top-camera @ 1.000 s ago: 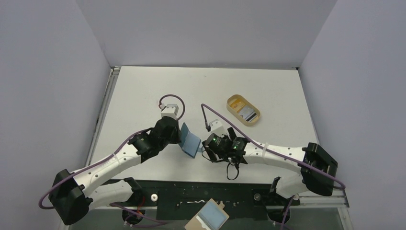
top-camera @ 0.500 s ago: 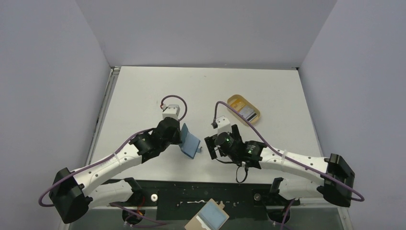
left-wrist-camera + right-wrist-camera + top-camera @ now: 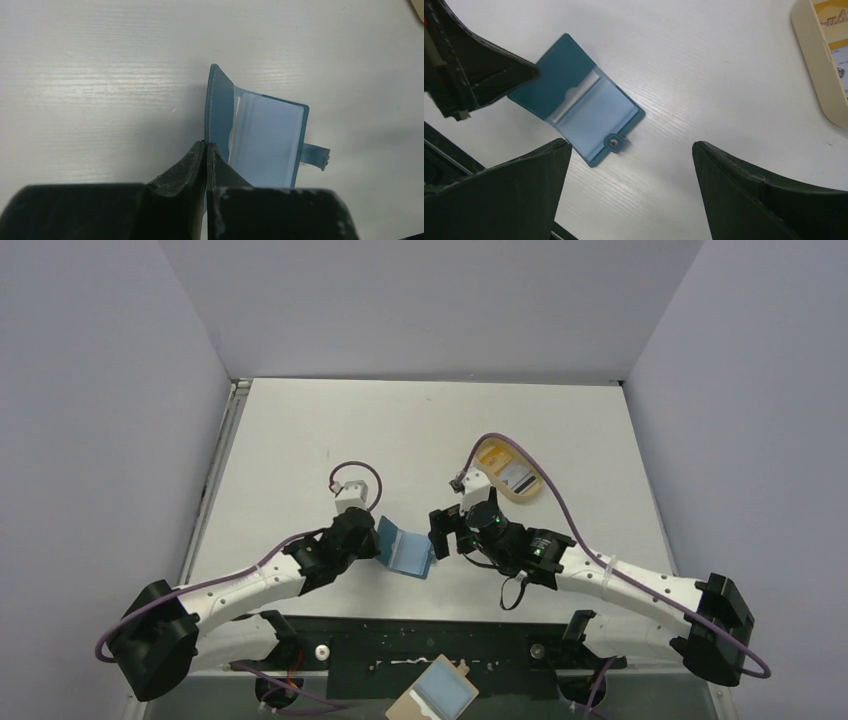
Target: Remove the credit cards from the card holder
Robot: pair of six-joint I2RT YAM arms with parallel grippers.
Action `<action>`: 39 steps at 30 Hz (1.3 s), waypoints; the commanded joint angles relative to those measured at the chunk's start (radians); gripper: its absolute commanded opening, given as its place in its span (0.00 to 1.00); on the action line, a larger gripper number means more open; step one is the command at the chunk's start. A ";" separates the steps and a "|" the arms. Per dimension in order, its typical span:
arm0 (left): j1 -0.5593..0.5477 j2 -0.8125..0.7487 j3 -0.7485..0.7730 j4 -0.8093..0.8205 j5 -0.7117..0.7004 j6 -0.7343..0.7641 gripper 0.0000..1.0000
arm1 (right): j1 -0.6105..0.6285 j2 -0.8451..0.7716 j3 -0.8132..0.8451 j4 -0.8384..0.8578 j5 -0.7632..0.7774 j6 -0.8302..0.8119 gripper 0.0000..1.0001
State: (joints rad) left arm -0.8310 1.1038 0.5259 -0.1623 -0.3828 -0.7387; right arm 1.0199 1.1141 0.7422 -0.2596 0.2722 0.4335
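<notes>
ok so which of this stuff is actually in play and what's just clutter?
In play: card holder, cover pinched by left gripper; credit cards, out of the holder; right gripper, open.
Clutter: tan oval tray under the cards; tan board.

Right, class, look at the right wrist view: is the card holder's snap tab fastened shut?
No, the card holder lies spread open, its snap tab sticking out loose beyond the edge.

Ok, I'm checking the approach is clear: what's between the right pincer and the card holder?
Only bare table, clearest in the right wrist view: the open right pincer faces the card holder unobstructed. The left pincer grips its raised flap.
</notes>
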 commanded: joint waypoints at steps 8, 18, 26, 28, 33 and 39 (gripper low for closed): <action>0.013 0.053 -0.094 0.242 -0.002 -0.098 0.00 | -0.110 0.036 0.057 0.195 -0.225 0.017 0.98; 0.034 0.095 -0.161 0.341 0.033 -0.152 0.00 | -0.110 0.126 0.081 0.303 -0.315 0.047 0.99; 0.037 0.110 -0.190 0.383 0.036 -0.167 0.00 | -0.160 0.233 0.040 0.500 -0.457 0.163 0.99; 0.039 0.122 -0.202 0.408 0.040 -0.174 0.00 | -0.178 0.270 0.022 0.554 -0.502 0.194 0.99; 0.039 0.158 -0.223 0.459 0.048 -0.190 0.00 | -0.195 0.348 0.019 0.623 -0.562 0.221 0.99; 0.043 0.190 -0.230 0.490 0.055 -0.197 0.00 | -0.196 0.455 0.011 0.756 -0.631 0.271 0.99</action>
State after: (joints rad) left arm -0.7963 1.2690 0.3069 0.2737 -0.3359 -0.9295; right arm 0.8234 1.5242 0.7589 0.3019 -0.2893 0.6552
